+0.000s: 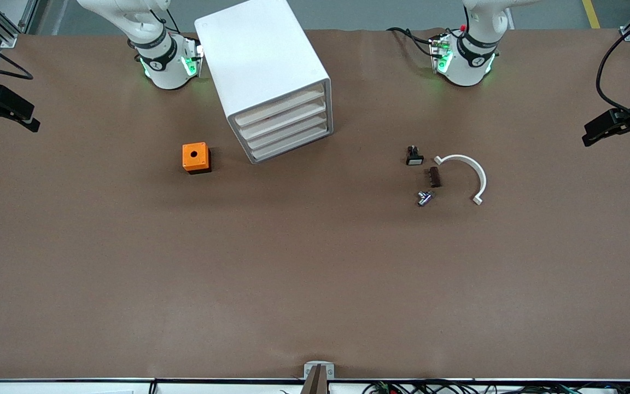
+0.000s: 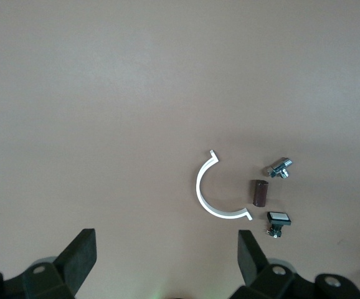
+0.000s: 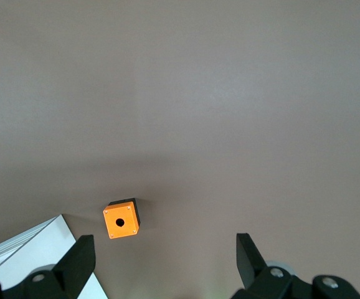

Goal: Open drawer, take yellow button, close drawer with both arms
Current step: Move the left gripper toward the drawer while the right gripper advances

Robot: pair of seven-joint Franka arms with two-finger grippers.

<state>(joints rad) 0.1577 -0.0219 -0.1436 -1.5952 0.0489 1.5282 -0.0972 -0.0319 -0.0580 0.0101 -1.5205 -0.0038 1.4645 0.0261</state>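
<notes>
Front view shows our drawer cabinet (image 1: pixel 271 82) fully shut, so nothing has begun and the button is unseen, presumably inside. Our left gripper (image 2: pixel 166 260) and right gripper (image 3: pixel 161 261) hang high, jaws apart. Next we must pull a drawer.

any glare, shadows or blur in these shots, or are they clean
Front view: even overhead light, faint soft shadows beside the drawer cabinet and orange box, green glow at both arm bases. Left wrist view: sharp on the white half ring, open left gripper fingers slightly soft. Right wrist view: a broad dim shadow band crosses the table.
</notes>
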